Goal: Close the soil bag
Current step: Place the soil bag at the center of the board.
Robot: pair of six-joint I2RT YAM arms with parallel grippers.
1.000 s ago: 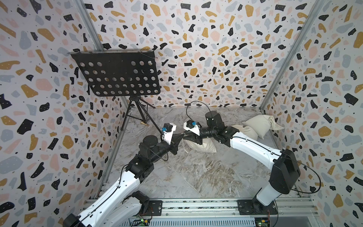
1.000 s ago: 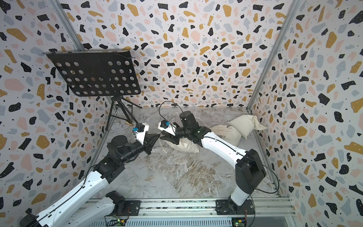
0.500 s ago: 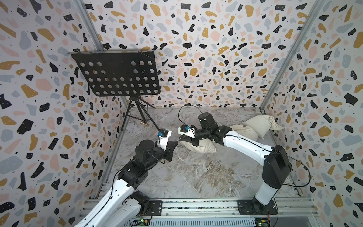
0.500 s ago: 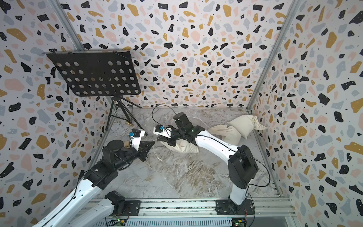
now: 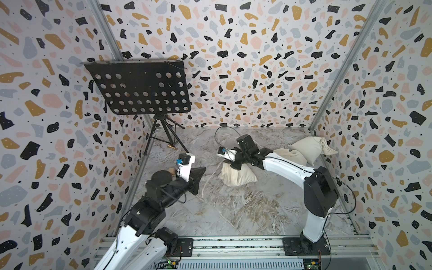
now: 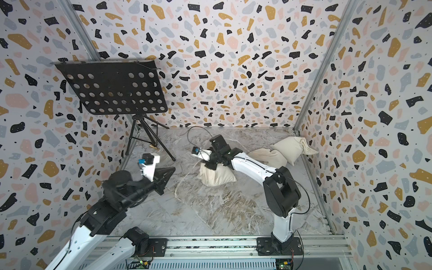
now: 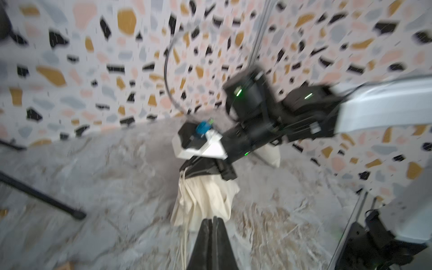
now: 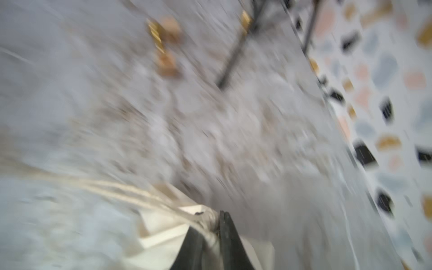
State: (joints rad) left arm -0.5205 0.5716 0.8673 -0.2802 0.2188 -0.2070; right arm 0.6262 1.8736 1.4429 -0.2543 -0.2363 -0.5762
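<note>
Right gripper [image 5: 234, 164] is seen clamped down on the gathered neck of the soil bag [image 5: 237, 177]. In the right wrist view its jaws are drawn almost together, with bunched cream cloth and cords [image 8: 131, 189] pinched between them, though that picture is badly smeared. In the left wrist view the same gripper [image 7: 205, 169] is shown sitting on top of the puckered neck, and the soil bag [image 7: 203, 198] is spread out beneath it onto the marbled tabletop [image 5: 233, 210]. The bag is found near the middle of the surface in both top views, slightly toward the back. Thin white cords [image 5: 206, 184] are trailed from its neck across the surface toward the left gripper [image 5: 203, 169], whose 2 fingers are pressed fully together and pointed at the bag from near by. Whether a cord is caught between those fingers cannot be told; in the left wrist view a cord [image 7: 184, 233] is seen running down close beside them. 2 other bags are laid well apart from the soil bag by the right wall: a duller beige stuffed sack [image 5: 308, 147] with a frilled rim and a limp flat bag [image 5: 289, 155] touching it. A black perforated music stand [image 5: 140, 88] is stood in the far left corner, with a small brass piece [image 5: 171, 146] lying by 1 of its legs.
</note>
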